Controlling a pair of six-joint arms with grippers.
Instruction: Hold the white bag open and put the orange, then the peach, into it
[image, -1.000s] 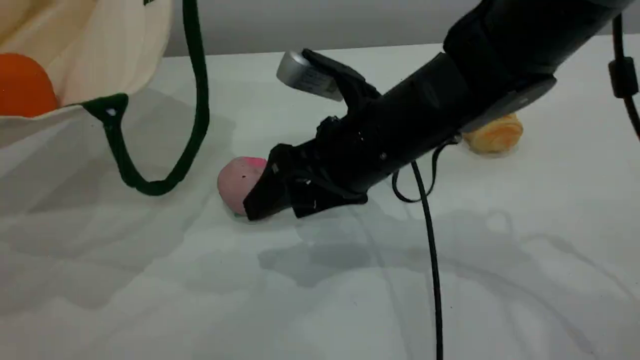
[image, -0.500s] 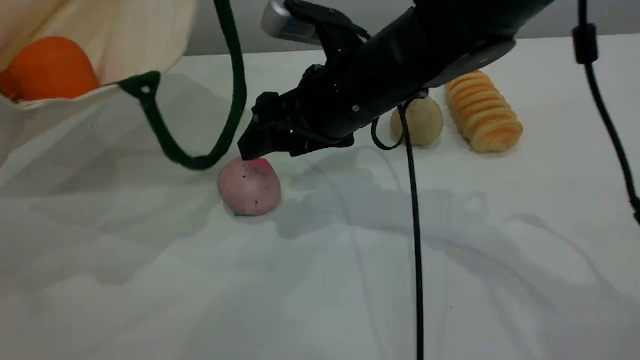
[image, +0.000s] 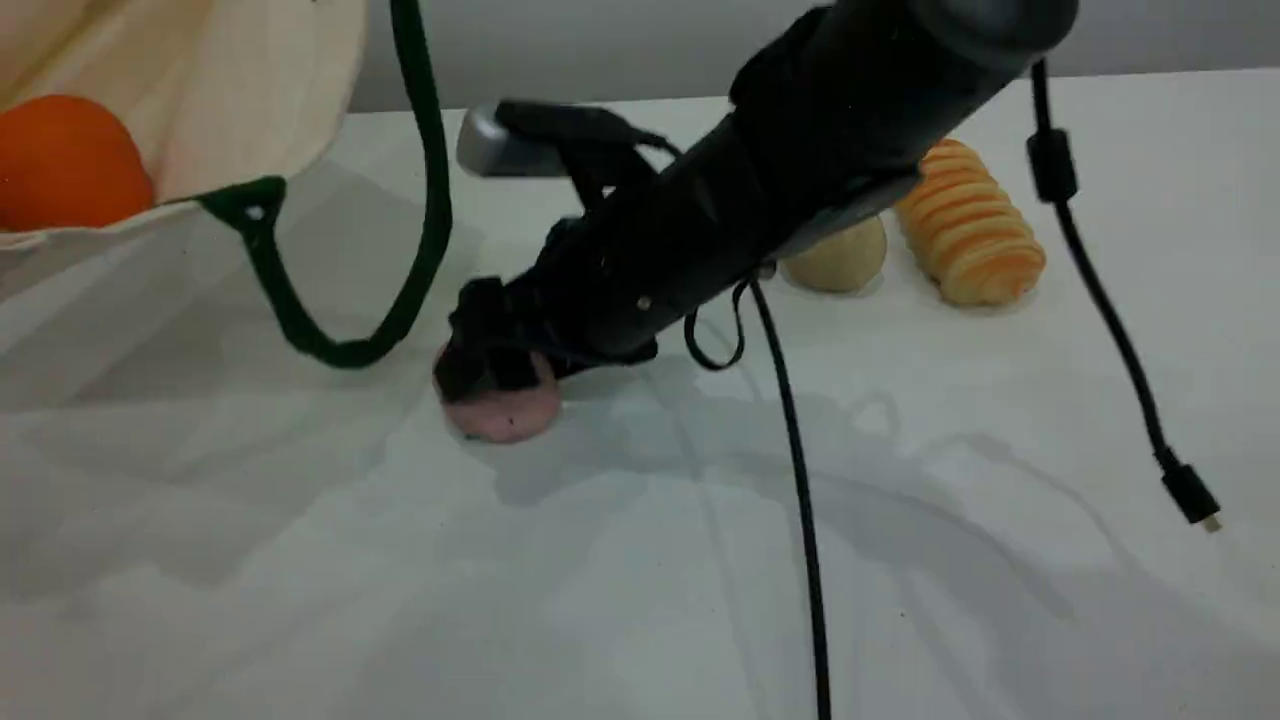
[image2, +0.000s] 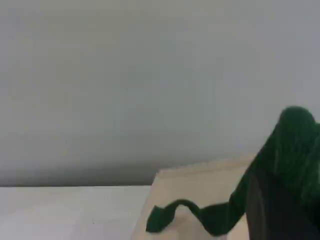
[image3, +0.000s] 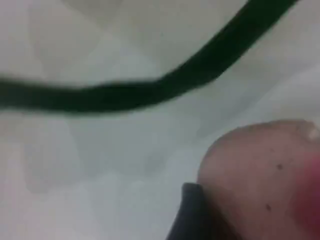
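The white bag (image: 240, 80) hangs at the top left of the scene view with its mouth open. The orange (image: 60, 165) lies inside it. One green handle (image: 350, 350) loops down to the table. In the left wrist view my left gripper (image2: 280, 205) is shut on the other green handle (image2: 295, 145), above the bag's cream cloth (image2: 200, 180). The peach (image: 505, 415) sits on the table. My right gripper (image: 490, 365) is down over its top, open, with one fingertip (image3: 192, 215) beside the peach (image3: 265, 175).
A beige rounded lump (image: 835, 258) and a ridged orange-striped bread roll (image: 965, 235) lie behind the right arm. A black cable (image: 800, 480) hangs from the arm across the table's middle. Another cable ends in a dangling plug (image: 1185, 490) at the right.
The right gripper lifted off the peach without it, then came back down over its top. The bag and its green handle swayed. The peach stayed in place.
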